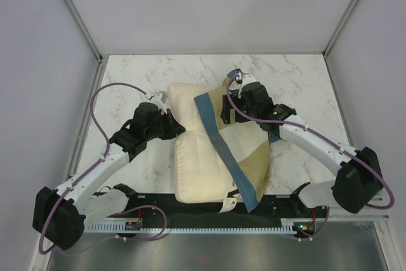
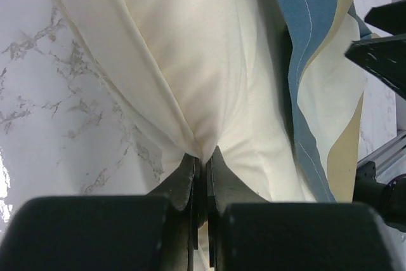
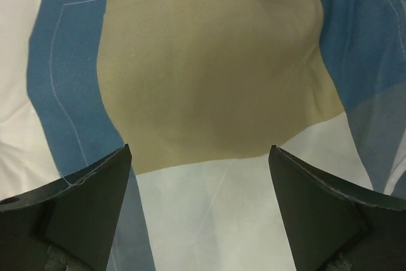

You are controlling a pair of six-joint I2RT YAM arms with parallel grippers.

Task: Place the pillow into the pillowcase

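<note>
The cream-white pillow (image 1: 200,172) lies mid-table; its bear face is hidden. The checked pillowcase (image 1: 219,144) covers its far and right parts, with a blue band running diagonally and a tan block (image 1: 255,164) at the right. My left gripper (image 1: 170,113) is shut on a cream fold at the left edge (image 2: 202,150), which looks like part of the pillow itself (image 2: 216,61). My right gripper (image 1: 229,113) is open, its jaws wide apart just above the pillowcase's tan and cream blocks (image 3: 209,80), holding nothing.
The marble tabletop (image 1: 139,80) is bounded by grey walls on three sides. A black rail with cables (image 1: 209,220) runs along the near edge. A small white label (image 1: 228,205) sticks out at the near end of the bedding.
</note>
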